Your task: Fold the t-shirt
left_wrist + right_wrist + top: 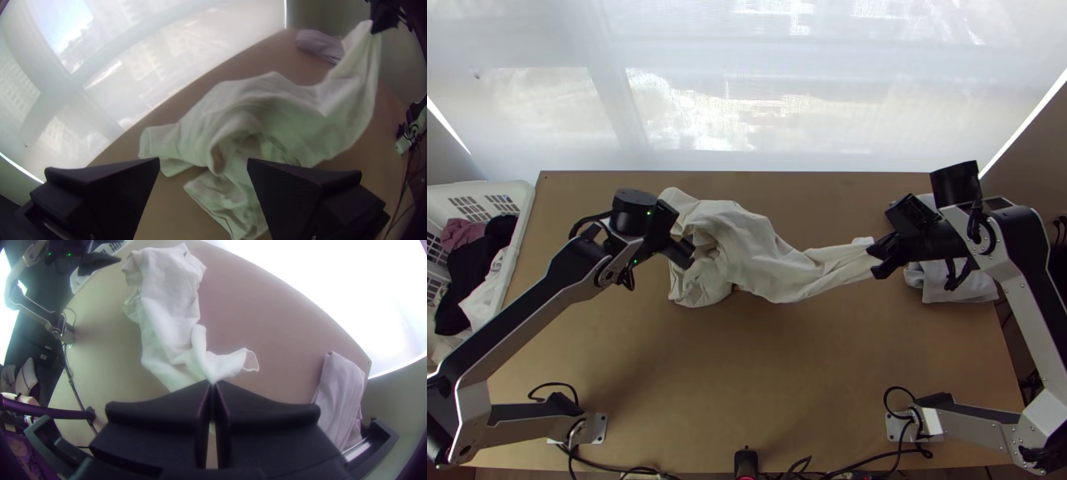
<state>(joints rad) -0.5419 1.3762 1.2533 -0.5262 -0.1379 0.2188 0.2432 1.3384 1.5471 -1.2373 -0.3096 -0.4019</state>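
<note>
- The left gripper, two wide flat black fingers, has them well apart; it is at the bunched end of the shirt, and whether it touches the fabric I cannot tell.
- The right gripper, of the same black build, has its fingers together, clamped on the narrow drawn-out end of the shirt.
- The off-white t-shirt, soft thin fabric, runs between the two grippers: a wide, rumpled heap around the left gripper's fingertips, narrowing into a creased strip towards the right gripper.
- In the left wrist view, the strip rises from the table to the right gripper's fingertips, with the bunched part lying below it, full of loops and folds.
- In the right wrist view, a small loose flap of the shirt sticks out just beside the right gripper's fingertips.
- A folded pale grey cloth lies on the table near the right gripper, partly beneath its arm.
- A white plastic basket with slotted walls stands well apart from the left gripper, on its outer side, holding black, maroon and white clothes.
- The light wooden table spreads beneath both grippers; past its far edge is a bright window behind sheer fabric.
</note>
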